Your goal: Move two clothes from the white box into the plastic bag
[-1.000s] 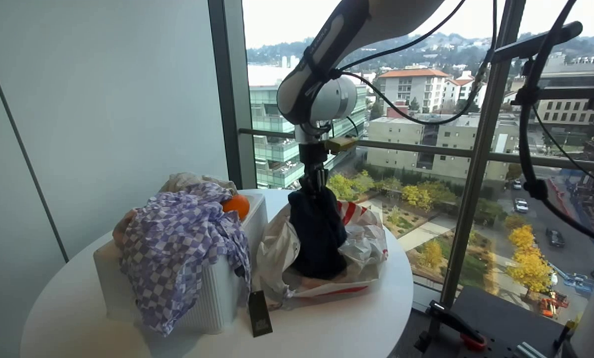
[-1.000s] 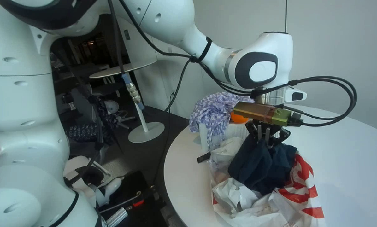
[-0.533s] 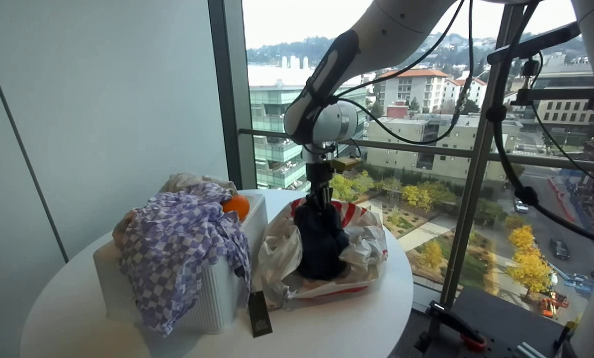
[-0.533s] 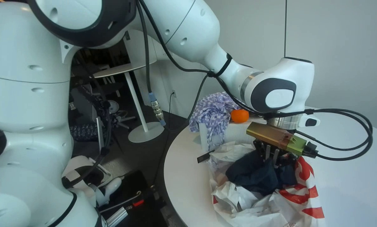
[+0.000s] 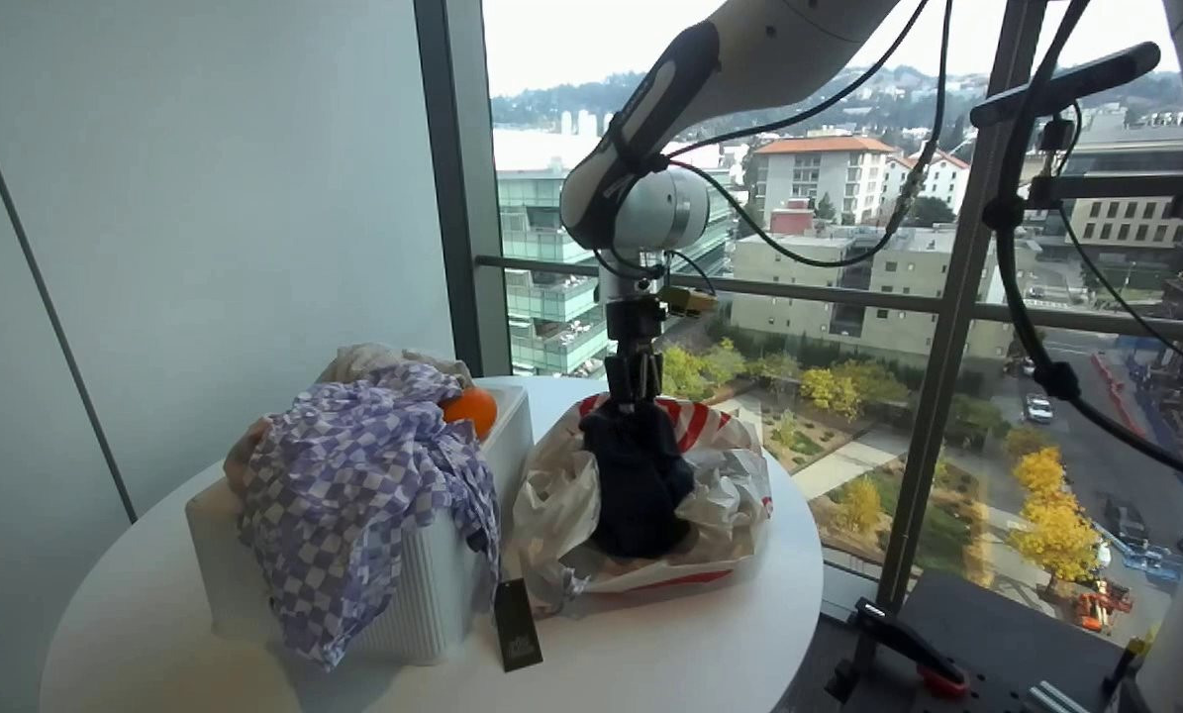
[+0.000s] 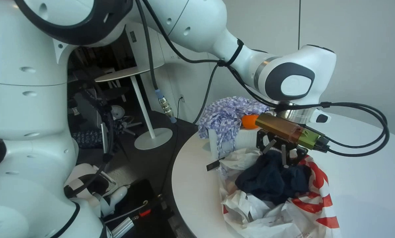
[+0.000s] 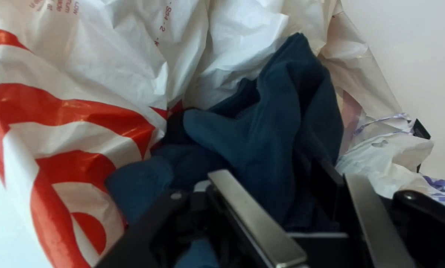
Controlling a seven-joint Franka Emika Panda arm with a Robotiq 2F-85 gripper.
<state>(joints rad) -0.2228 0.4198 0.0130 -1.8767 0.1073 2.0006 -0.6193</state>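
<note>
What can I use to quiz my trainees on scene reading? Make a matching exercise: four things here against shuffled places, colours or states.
Column one:
1. Gripper
2. Checkered garment
3. Navy garment
4. Round-looking item

Column two:
A. bright orange
B. bunched in the plastic bag
C. jaws apart
D. draped over the white box's edge

Pairs: 1-C, 2-D, 3-B, 4-A

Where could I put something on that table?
The table is bare along the red-ringed side of the bag, and between bag, tag and table edge. Crowded: between box and bag, and in the bag, where cloth lies under the gripper.
</note>
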